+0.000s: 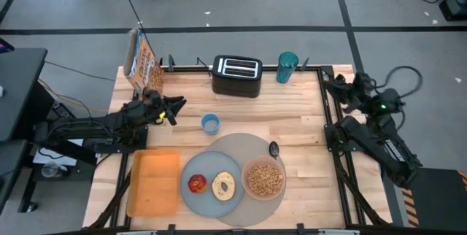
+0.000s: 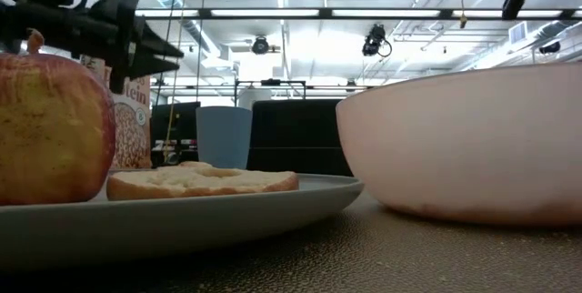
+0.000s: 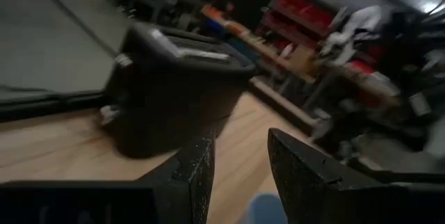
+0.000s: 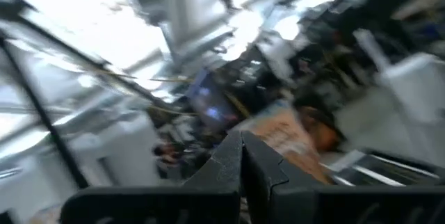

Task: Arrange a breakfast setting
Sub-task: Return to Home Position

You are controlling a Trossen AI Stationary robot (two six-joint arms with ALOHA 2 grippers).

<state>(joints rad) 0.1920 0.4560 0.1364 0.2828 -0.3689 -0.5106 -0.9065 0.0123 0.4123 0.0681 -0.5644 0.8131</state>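
Observation:
The grey mat (image 1: 237, 146) lies at the table's near middle. On it rest the blue-grey plate (image 1: 206, 197) and the pink bowl (image 1: 263, 179), which is full of brown cereal (image 1: 264, 180). The red apple (image 1: 197, 184) and the round toasted bread (image 1: 223, 185) sit on the plate; both also show in the low view, the apple (image 2: 50, 129) left of the bread (image 2: 200, 182). The dark spoon (image 1: 273, 148) lies on the mat beyond the bowl. My left gripper (image 1: 178, 106) is open and empty above the table's far left, and points at the toaster (image 3: 170, 85). My right gripper (image 4: 241, 144) is shut and empty; it is raised at the table's far right (image 1: 330, 83).
A black toaster (image 1: 237, 76) and a teal cup (image 1: 287, 67) stand at the far edge, and a cereal box (image 1: 142, 63) stands at the far left corner. A small blue cup (image 1: 210, 123) stands beyond the mat. An orange tray (image 1: 155, 182) lies left of the plate.

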